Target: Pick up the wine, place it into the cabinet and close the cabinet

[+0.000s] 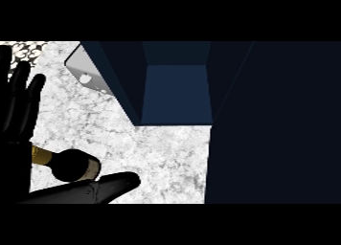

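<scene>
White marble counter [166, 153], grey-veined, is the ground under most of what you see here.

Item: left hand [11, 95]. It stands at the far left edge, fingers straight and spread, pointing up the view.

Item: wine [71, 164]. The dark bottle stands upright just below your left hand's palm, gold-foiled neck [40, 155] running under the hand's heel, rounded body showing to the right. You cannot tell from this view whether the hand touches the neck.

Item: a black, glossy, elongated form [96, 189], directly below the wine and touching or overlapping its lower edge. It comes in from the lower left; you cannot tell whether it is a thumb or part of an arm.

Item: cabinet [175, 91]. Dark navy, up and to the right of your left hand, well apart from the wine. Its open compartment shows a lighter blue inner panel, flanked by dark side walls.

Item: cabinet door [279, 124]. A broad dark slab filling the whole right side, farthest from your left hand.

Item: silver panel [88, 72], pale and shiny, tilted, just right of your left hand's fingertips and against the cabinet's left wall. Bare counter lies between the wine and the cabinet opening.
</scene>
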Available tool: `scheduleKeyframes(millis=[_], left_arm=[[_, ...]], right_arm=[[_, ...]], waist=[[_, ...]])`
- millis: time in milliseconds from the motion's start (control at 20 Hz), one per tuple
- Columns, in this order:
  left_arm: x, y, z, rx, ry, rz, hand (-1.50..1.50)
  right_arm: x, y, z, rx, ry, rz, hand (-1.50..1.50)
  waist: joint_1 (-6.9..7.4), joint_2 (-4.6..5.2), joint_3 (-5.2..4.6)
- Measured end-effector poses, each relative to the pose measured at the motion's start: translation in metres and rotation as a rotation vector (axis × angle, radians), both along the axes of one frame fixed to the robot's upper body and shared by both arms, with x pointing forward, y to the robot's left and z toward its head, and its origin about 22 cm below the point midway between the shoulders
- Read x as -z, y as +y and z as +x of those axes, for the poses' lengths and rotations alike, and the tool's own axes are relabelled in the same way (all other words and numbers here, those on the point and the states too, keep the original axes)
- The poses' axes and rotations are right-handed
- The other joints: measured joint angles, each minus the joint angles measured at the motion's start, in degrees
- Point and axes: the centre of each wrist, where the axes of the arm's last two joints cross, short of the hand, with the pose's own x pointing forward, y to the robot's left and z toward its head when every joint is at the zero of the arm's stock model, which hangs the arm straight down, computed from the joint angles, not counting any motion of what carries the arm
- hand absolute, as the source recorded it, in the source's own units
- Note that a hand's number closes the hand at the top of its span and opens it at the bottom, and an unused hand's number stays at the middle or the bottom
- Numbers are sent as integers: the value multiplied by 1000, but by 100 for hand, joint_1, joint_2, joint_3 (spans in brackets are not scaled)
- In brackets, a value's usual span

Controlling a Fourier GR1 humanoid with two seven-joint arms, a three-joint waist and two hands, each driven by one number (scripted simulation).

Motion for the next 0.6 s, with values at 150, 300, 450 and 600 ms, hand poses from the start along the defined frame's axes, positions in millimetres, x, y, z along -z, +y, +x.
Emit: scheduleKeyframes(millis=[150, 300, 450, 600], left_arm=[[3, 11, 2, -48, 18, 26, -150], [8, 23, 2, -91, 44, 54, -150], [8, 35, 4, -126, 55, 68, -150], [15, 46, 3, -147, 74, 71, -150]], right_arm=[[-3, 1, 3, 4, -14, 0, -150], [-4, 1, 3, 8, -11, -5, -150], [-3, 2, 1, 1, -5, -5, -150], [-3, 2, 1, 3, -3, -4, -150]], waist=[[20, 5, -2], [22, 2, -4], [7, -2, -4], [16, 2, -7]])
